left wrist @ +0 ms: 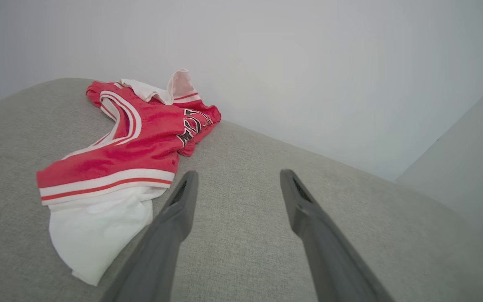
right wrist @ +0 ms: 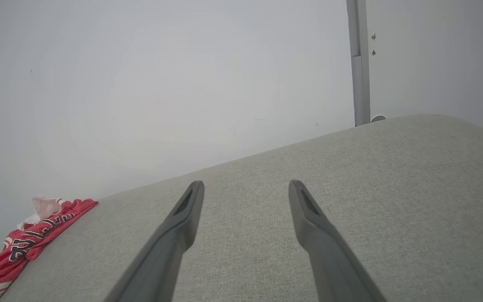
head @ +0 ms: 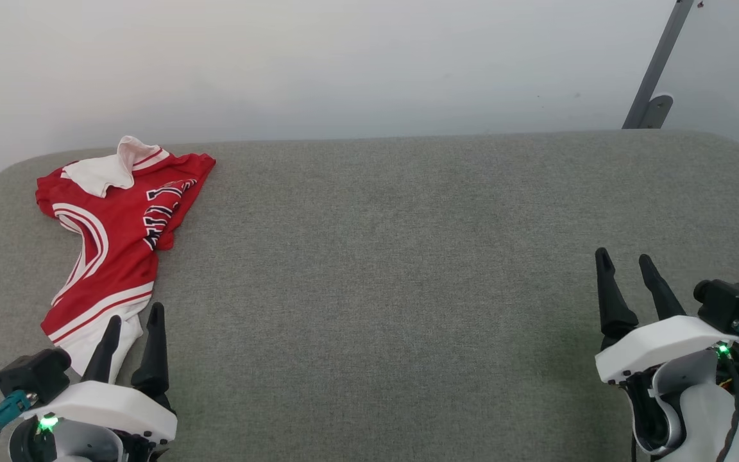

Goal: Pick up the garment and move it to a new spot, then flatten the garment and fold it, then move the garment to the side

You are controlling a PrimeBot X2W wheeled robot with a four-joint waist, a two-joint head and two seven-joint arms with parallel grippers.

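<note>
two open grippers hover low over a grey padded surface, jaws spread wide, holding nothing. the left gripper sits at the near left, its fingers just beside the white sleeve of the shirt. the red shirt lies crumpled along the left side, reaching the far left corner, dark lettering showing. the right gripper is well apart at the near right. a pale wall and a slanted metal post stand behind.
</note>
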